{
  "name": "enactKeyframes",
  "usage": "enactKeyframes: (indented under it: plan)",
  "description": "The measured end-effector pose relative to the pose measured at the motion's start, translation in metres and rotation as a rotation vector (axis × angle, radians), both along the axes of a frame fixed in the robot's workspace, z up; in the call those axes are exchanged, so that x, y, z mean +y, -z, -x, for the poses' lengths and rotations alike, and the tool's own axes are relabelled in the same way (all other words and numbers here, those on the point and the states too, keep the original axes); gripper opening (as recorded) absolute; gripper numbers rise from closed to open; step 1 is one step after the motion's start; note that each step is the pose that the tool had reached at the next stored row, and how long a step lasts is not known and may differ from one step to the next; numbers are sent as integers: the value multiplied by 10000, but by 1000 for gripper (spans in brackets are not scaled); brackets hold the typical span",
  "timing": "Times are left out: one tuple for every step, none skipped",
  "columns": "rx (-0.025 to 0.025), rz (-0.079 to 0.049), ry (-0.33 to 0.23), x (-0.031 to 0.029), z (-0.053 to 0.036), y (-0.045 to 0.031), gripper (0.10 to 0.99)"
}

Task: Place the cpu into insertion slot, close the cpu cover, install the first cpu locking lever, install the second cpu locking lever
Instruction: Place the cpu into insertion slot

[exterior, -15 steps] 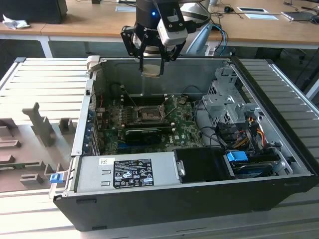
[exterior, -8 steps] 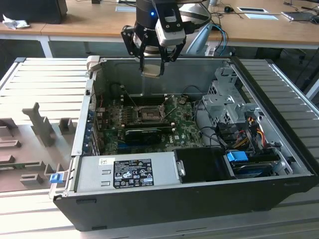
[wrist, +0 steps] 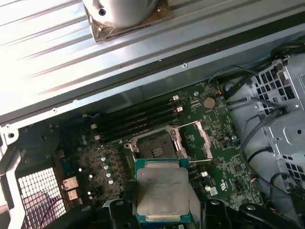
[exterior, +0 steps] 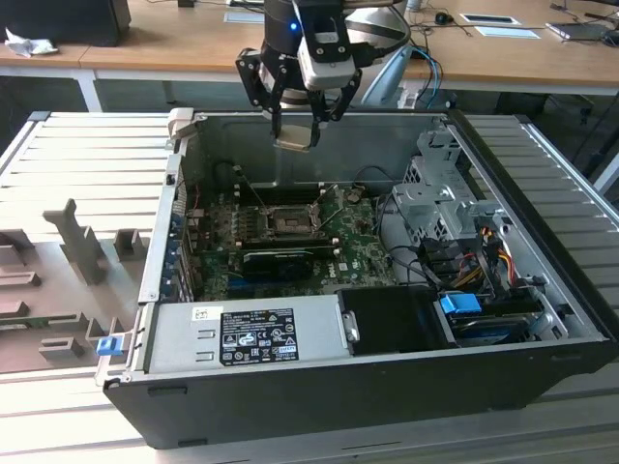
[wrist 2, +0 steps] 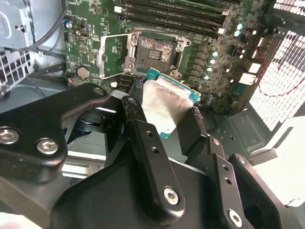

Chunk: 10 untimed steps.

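1. While gripping one cpu [wrist: 162, 193] by its edges, the single gripper [exterior: 298, 130] is hanging above the open computer case [exterior: 290, 387].
2. One empty socket [exterior: 290, 220] is lying below, at six o'clock from the cpu in the exterior view, with its one cpu cover [wrist: 198, 138] swung open beside it.
3. Both wrist views are showing the cpu's silver-grey top; the exterior view is showing a ribbed grey table [exterior: 87, 155] and, at twelve o'clock, one wooden desk [exterior: 174, 39].
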State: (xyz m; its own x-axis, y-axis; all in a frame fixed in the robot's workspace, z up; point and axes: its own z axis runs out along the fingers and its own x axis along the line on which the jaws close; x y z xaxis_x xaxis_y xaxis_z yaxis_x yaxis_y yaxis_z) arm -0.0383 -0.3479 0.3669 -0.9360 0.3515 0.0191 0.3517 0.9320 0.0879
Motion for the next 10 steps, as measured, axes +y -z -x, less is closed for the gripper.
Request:
enactKeyframes:
  plan:
    - [1,1,341,0,0,1,529]
    - [1,2,605,0,0,2,529]
    - [0,5,749,0,0,3,529]
    - [0,11,881,0,0,4,529]
    - [0,17,964,0,0,4,529]
    - [-1,31,1190,0,0,5,529]
    - [0,37,1287,0,0,5,529]
    - [0,39,1353,0,0,5,529]
    - [0,43,1470,0,0,5,529]
    - [0,42,1592,0,0,6,529]
